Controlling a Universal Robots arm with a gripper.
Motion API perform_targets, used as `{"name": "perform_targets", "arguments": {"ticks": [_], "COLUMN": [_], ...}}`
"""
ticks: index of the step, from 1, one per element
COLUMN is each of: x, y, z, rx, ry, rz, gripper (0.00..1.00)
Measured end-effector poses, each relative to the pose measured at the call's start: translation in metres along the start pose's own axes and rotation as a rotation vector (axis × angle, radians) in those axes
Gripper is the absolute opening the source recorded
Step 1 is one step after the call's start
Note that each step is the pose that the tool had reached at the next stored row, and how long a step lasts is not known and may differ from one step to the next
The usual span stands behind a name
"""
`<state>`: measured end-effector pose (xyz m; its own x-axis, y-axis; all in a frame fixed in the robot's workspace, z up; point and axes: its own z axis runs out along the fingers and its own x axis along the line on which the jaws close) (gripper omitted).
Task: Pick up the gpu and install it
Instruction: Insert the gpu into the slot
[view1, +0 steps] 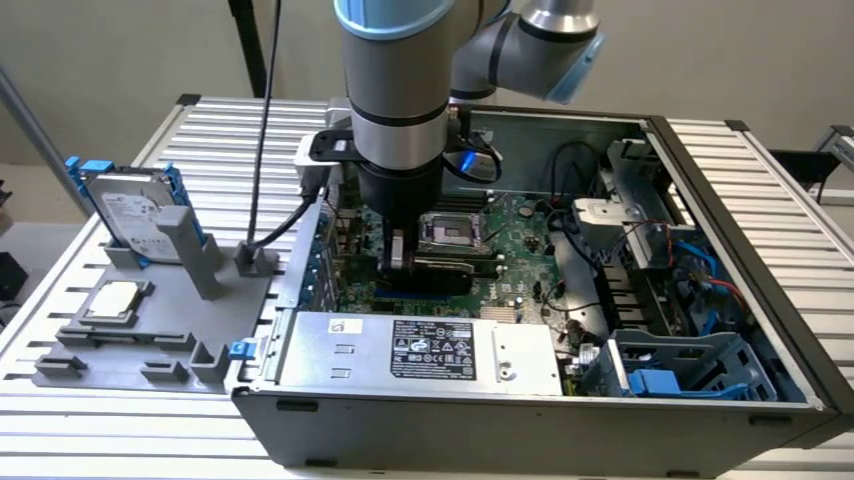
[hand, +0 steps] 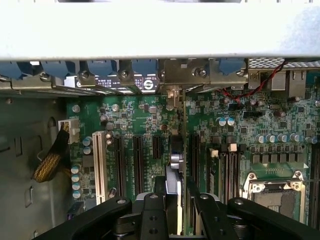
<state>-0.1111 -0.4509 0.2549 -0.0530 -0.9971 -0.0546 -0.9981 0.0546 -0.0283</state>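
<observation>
The gpu (hand: 183, 150) appears edge-on in the wrist view as a thin card standing upright over the motherboard's black expansion slots (hand: 136, 162). Its silver end bracket (hand: 181, 75) sits at the case's rear wall. My gripper (hand: 181, 212) is shut on the card's upper edge, one black finger (hand: 152, 215) on each side. In the exterior view the gripper (view1: 400, 262) reaches down into the open computer case (view1: 747, 250), and the gpu (view1: 451, 268) shows as a dark bar just above the board. Whether the card sits fully in a slot I cannot tell.
A CPU socket (view1: 454, 232) lies just behind the gripper, and the power supply (view1: 414, 350) is in front. Cables and a drive cage (view1: 681, 365) fill the case at the exterior view's right. On the grey fixture (view1: 147, 340) outside stand a hard drive (view1: 134, 215) and a CPU chip (view1: 114, 300).
</observation>
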Motion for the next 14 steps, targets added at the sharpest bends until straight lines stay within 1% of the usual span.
{"name": "perform_targets", "arguments": {"ticks": [3,5,8,11,12,14], "x": [-0.0001,0.0,0.0,0.0,0.0,-0.0003], "y": [0.0,0.0001,0.0001,-0.0002,-0.0006,-0.0015], "z": [0.0005,0.0003,0.0003,0.0002,0.0001,0.0002], "rx": [-0.0062,-0.0109,-0.0161,-0.0187,-0.019,-0.019], "ry": [0.0003,0.0035,0.0099,0.016,0.0171,0.0175], "rz": [0.0,0.0,-0.001,-0.002,-0.002,-0.004], "gripper": [0.27,0.27,0.27,0.27,0.27,0.27]}}
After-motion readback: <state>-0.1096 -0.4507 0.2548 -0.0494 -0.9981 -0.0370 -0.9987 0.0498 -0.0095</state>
